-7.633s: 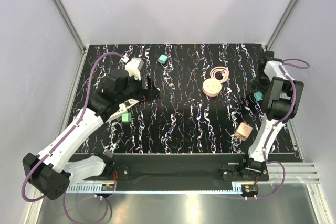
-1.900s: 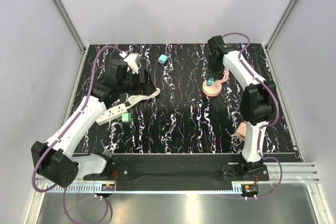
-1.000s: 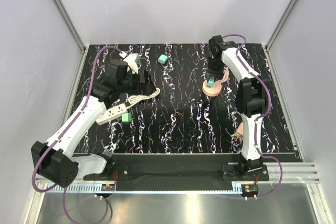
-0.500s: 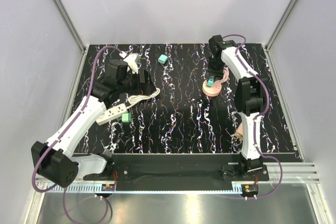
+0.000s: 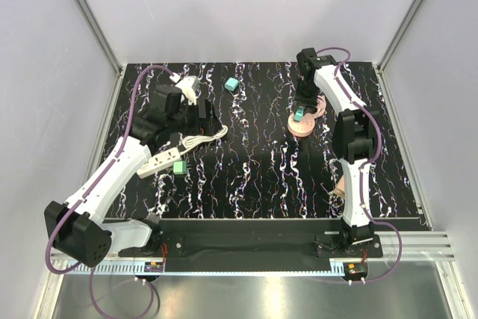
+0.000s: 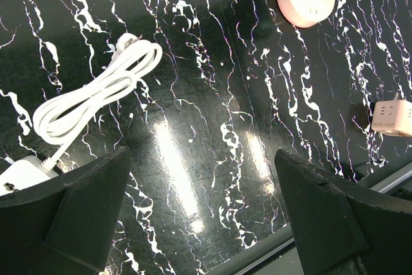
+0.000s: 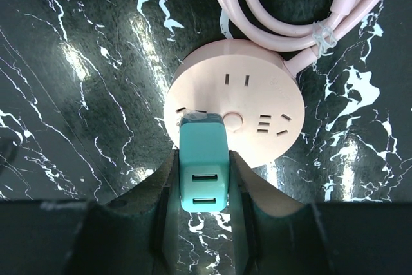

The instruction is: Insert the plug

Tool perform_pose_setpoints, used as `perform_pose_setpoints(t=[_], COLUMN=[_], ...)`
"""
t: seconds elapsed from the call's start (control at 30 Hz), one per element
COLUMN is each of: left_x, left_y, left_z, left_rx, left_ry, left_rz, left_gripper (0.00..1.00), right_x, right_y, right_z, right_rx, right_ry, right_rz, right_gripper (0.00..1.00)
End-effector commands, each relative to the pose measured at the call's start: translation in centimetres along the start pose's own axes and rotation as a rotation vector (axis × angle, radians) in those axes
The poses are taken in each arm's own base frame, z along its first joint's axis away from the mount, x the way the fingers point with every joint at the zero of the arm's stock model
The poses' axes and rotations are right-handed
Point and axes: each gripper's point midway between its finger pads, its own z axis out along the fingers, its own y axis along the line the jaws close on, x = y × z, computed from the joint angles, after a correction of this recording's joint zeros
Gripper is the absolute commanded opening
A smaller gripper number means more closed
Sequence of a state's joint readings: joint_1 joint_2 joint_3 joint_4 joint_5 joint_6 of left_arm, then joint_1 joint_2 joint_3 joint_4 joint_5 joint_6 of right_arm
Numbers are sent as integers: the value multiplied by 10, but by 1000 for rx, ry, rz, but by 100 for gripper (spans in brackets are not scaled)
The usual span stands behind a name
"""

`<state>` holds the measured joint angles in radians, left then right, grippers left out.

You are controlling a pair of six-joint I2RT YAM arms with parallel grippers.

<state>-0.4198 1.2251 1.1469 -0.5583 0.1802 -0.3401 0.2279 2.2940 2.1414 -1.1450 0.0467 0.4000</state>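
Now: right pincer [image 7: 203, 181] pinched narrow on plug [image 7: 203, 152], finger on each side. Plug tip over rim slots of round pink socket [image 7: 257, 88], toward bench [image 5: 254, 177] far edge, right of middle. Seated or not: cannot tell. Left pincer [image 6: 203, 210] spread wide, empty, above bench left side near white strip [image 5: 157, 160].

Left arm [image 5: 112, 177]: white links, black joints
Right arm [image 5: 334, 93]: same colours
Cables [image 5: 133, 106]: purple, looping
Left gripper fingers [image 6: 84, 214]: black, wedge-shaped

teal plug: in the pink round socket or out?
Cannot tell. The plug, gripped in the right hand, has its tip against the face of the pink round socket; its prongs are hidden.
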Motion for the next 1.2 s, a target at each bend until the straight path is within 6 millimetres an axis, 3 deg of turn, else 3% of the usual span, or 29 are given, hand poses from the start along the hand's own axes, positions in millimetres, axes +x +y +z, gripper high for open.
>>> perform_pose_setpoints(t=[0.0, 0.23, 0.83, 1.17], left_x=[-17, -17, -17, -17], left_y=[-4, -5, -2, -2], left_z=[-9, -9, -8, -7], left_rx=[6, 10, 5, 7], left_ry=[-78, -76, -76, -71], left_rz=[20, 18, 11, 10], left_gripper=[99, 99, 99, 99], right_x=[-20, -19, 0, -7], right_y=[2, 1, -5, -1], right_z=[-15, -24, 2, 8], right_rx=[-6, -1, 22, 13], right_ry=[-70, -64, -6, -31], right_rz=[16, 14, 42, 42], right_gripper=[0, 0, 0, 0])
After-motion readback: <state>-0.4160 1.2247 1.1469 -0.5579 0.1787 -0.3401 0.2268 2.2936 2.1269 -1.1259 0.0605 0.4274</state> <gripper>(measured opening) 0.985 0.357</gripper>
